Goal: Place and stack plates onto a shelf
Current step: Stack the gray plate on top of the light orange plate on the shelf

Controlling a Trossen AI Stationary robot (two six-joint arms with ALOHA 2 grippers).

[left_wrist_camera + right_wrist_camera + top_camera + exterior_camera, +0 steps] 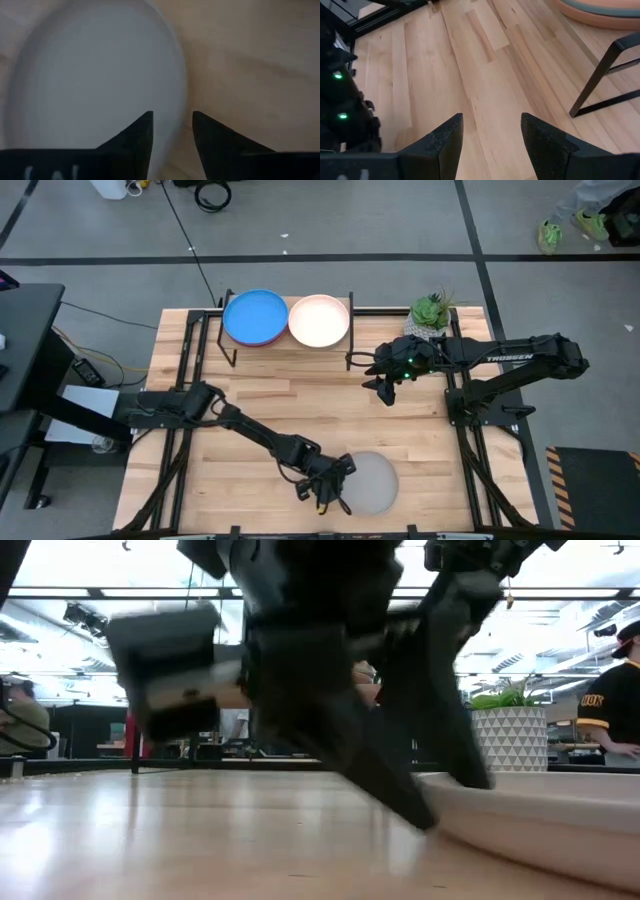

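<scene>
2 black jointed arms; the right arm [505, 362] bears white TROSSEN lettering and green lights by its wrist; each gripper has 2 dark, pointed, wedge-shaped fingers [447, 140]; left arm [240, 423] unmarked.

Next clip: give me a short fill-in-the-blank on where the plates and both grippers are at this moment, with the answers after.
1. The left gripper straddles the rim of the pale ____ plate on the table.
2. On the shelf, the peach plate sits beside a stack topped by a bright ____ plate.
3. The right gripper hangs open and holds ____.

Missing words: grey; blue; nothing
</scene>
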